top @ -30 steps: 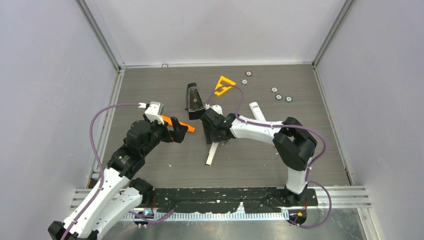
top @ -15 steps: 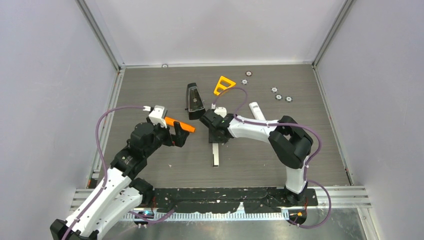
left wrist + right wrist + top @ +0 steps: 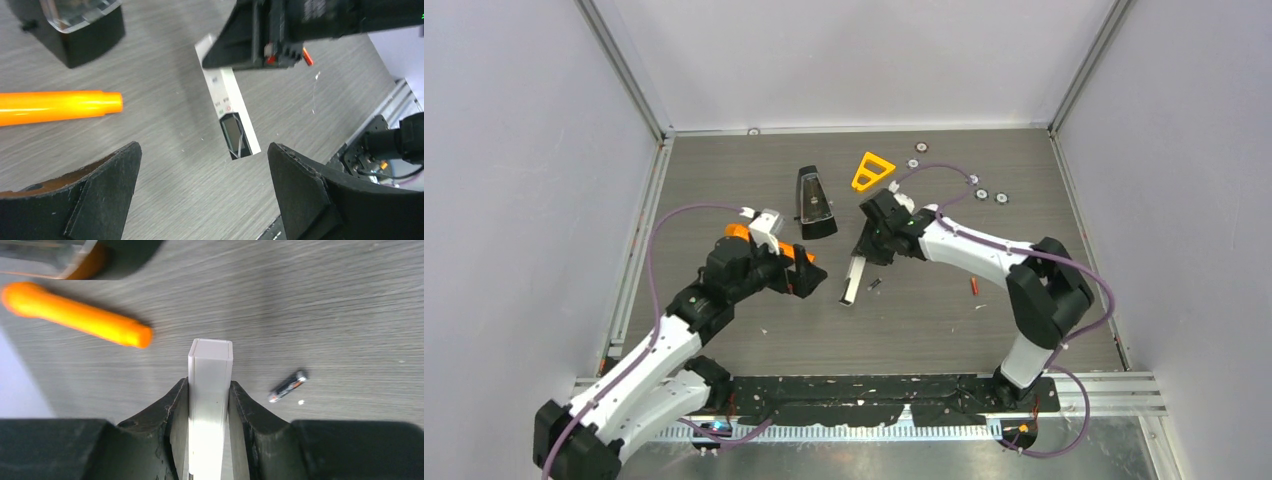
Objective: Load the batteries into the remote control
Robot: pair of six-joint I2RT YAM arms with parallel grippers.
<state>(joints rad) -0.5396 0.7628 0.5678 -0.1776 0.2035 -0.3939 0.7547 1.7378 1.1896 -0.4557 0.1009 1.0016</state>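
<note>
White remote control (image 3: 210,357) sits clamped in the right pincer (image 3: 210,392), mid-frame; a dark battery (image 3: 286,386) lies just right of it. Left pincer (image 3: 203,150) gapes wide over the table (image 3: 175,200).

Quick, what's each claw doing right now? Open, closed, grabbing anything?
Left claw: open, holding nothing.
Right claw: closed on the white remote.

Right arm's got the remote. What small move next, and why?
Probably ease the open left gripper onto the free end of the remote to steady it. The right gripper clamps only the other end, and a battery lies loose on the table beside it, not yet loaded.
</note>
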